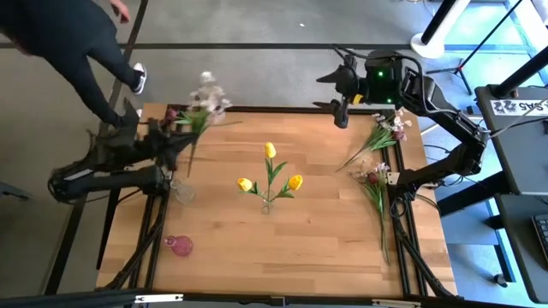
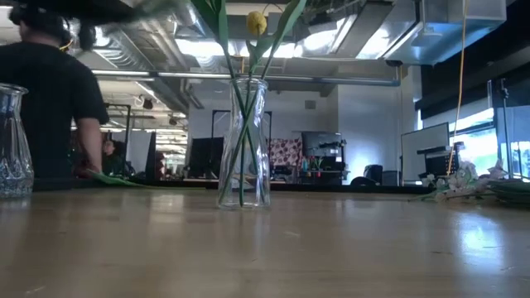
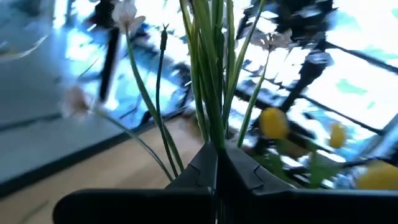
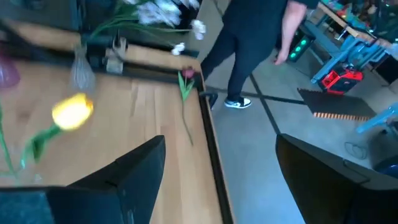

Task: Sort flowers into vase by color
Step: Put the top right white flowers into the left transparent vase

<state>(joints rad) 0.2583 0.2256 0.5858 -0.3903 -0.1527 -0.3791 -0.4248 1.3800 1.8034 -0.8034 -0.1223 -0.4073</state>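
Note:
My left gripper [image 1: 183, 139] is at the table's far left, shut on a spray of small white-pink blossoms [image 1: 207, 99] with green stems [image 3: 211, 93]. My right gripper [image 1: 341, 109] hangs open and empty over the table's far edge, right of centre; its fingers stand wide apart in the right wrist view [image 4: 217, 180]. Three yellow tulips [image 1: 269, 175] stand in a clear glass vase [image 2: 244, 145] at the table's middle. More white-pink sprays and dark blooms [image 1: 377, 154] lie on the table's right side. A dark red bloom [image 4: 185, 78] lies near the far left corner. My left gripper pinches a bundle of several green stems [image 3: 214, 144] between its two shut fingers. The stems run on past the fingertips and fan out to the blossoms [image 3: 127, 11]. The spray is lifted clear of the table, blossoms toward the far edge.
An empty clear vase [image 1: 182, 191] stands just near of my left gripper and shows in the low view [image 2: 12, 141]. A small pink vase [image 1: 180, 246] stands at the near left. A person [image 1: 68, 43] walks past the far left corner.

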